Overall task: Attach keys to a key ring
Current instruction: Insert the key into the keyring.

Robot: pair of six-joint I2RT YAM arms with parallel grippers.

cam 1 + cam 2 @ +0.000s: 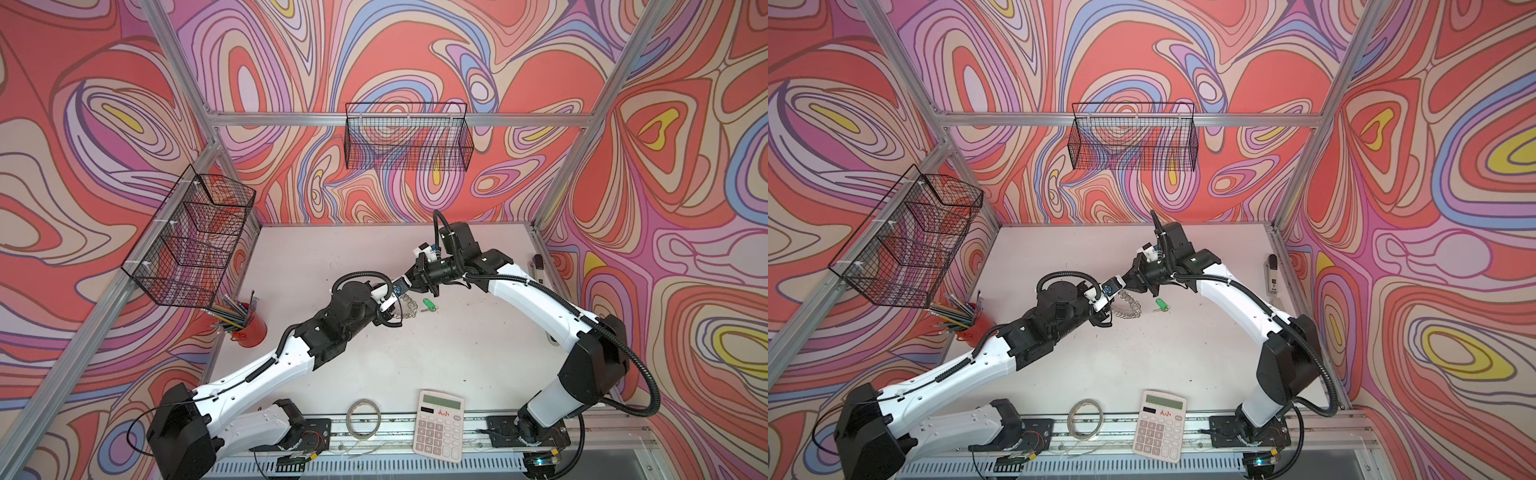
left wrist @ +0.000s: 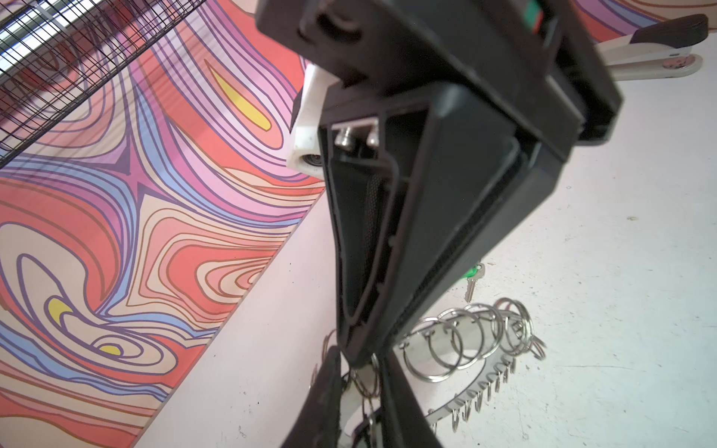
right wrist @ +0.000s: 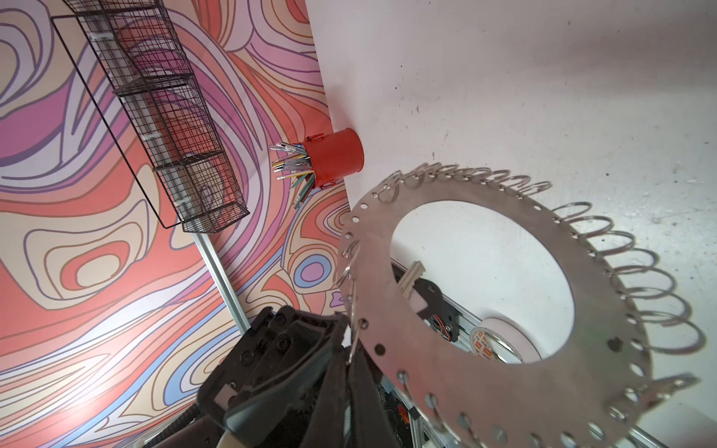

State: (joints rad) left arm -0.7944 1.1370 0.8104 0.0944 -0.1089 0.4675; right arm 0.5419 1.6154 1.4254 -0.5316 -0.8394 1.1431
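Key ring point(image 3: 438, 372) sits mid-way across the table point(image 1: 415, 365), between both arms. At its rim the right gripper point(image 3: 349, 364) has its jaws pressed together on one wire clip. Beside it the left gripper point(image 2: 361, 372) straddles neighbouring clips, jaws slightly apart; any grip cannot be told. One green-tagged key point(image 1: 428, 304) lies just beside the ring, untouched. Another key blade point(image 3: 411, 277) shows through the centre hole.
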